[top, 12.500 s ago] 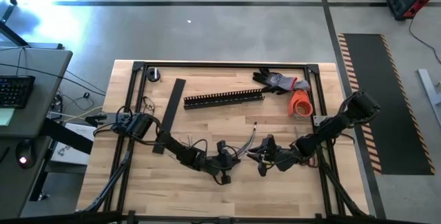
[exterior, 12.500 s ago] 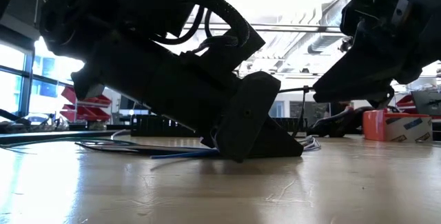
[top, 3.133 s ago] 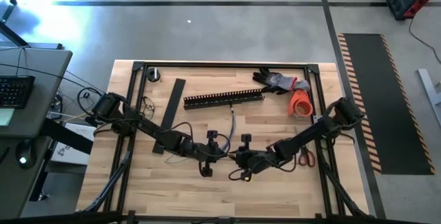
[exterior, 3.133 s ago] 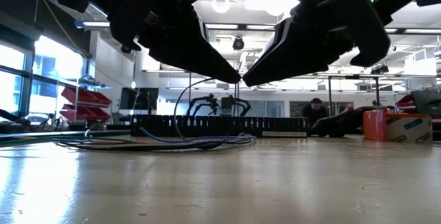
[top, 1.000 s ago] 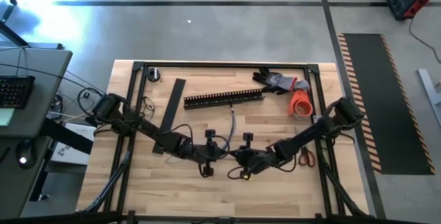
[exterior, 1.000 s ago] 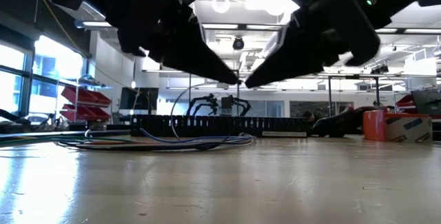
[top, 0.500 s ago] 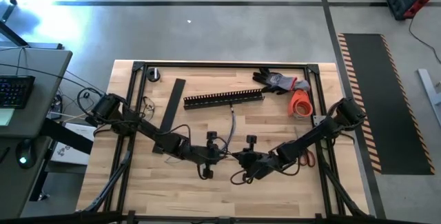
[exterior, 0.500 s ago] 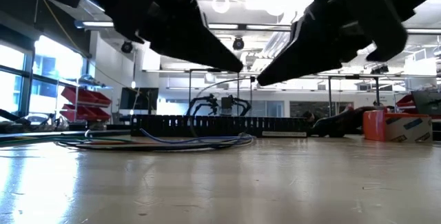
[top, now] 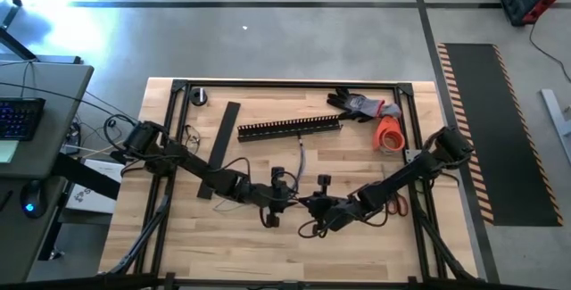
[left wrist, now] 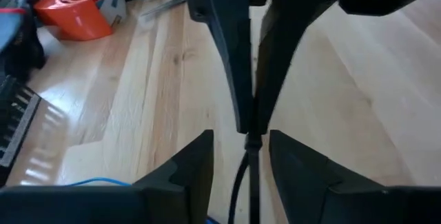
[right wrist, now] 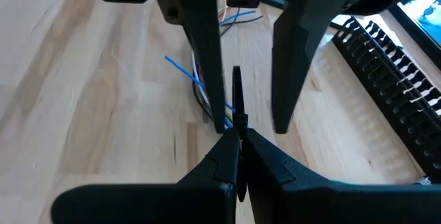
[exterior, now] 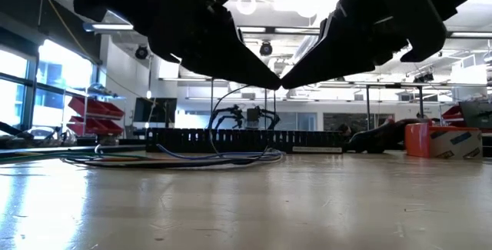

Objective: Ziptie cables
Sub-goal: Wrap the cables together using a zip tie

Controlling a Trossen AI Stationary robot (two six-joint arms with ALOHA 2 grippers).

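Ziptie: one thin dark strip (right wrist: 236, 96), pinched at one end by the right end effector and running out between the left fingers, above the desk's middle.
Right end effector (top: 310, 206): closed onto the ziptie, tips together.
Left end effector (top: 285, 203): fingers (left wrist: 187, 172) spread apart either side of the ziptie, tip to tip with the right one.
Cables: one loose bundle (exterior: 184, 158) on the desk beneath both end effectors, a blue wire (right wrist: 180, 69) sticking out.
Desk: pale wood planks (top: 357, 245) inside a black frame.
Other things: one slotted channel (top: 290, 128), one flat black strip (top: 220, 136), one glove (top: 361, 105), one orange container (top: 389, 133), one pair of scissors (top: 398, 204).
Room: grey floor (top: 268, 40), a hazard-edged mat (top: 486, 129) to the right.
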